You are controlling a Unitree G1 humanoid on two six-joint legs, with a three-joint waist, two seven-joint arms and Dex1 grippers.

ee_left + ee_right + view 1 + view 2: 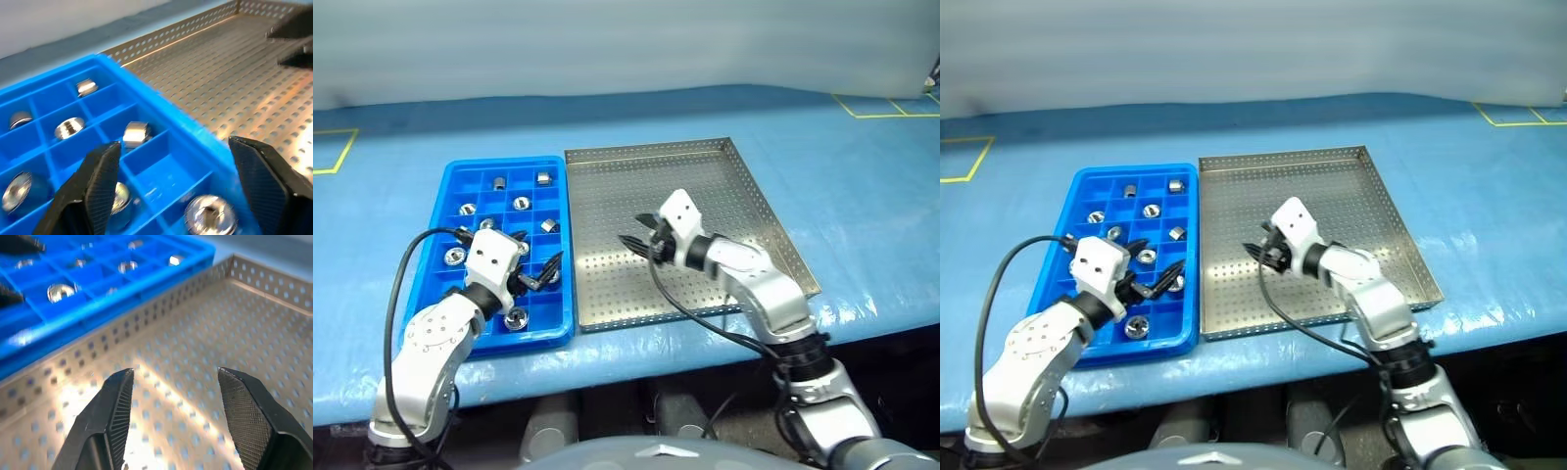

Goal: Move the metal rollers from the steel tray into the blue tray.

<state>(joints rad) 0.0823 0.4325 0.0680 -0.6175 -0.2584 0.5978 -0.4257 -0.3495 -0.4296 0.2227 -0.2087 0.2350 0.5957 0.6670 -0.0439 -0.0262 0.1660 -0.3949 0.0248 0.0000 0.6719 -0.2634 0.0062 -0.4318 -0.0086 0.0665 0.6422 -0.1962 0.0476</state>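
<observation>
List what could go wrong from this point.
1. The left gripper hangs open low over the blue tray; a sideways sweep could catch a divider or knock the metal rollers out of their compartments.
2. The right gripper hangs open over the steel tray, pointing toward the left one; reaching further could bring the two together.

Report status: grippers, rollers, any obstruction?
Left gripper open over blue tray. Right gripper open, empty, over steel tray. Metal rollers sit in blue compartments; no roller visible on steel tray. Nothing in the way.
</observation>
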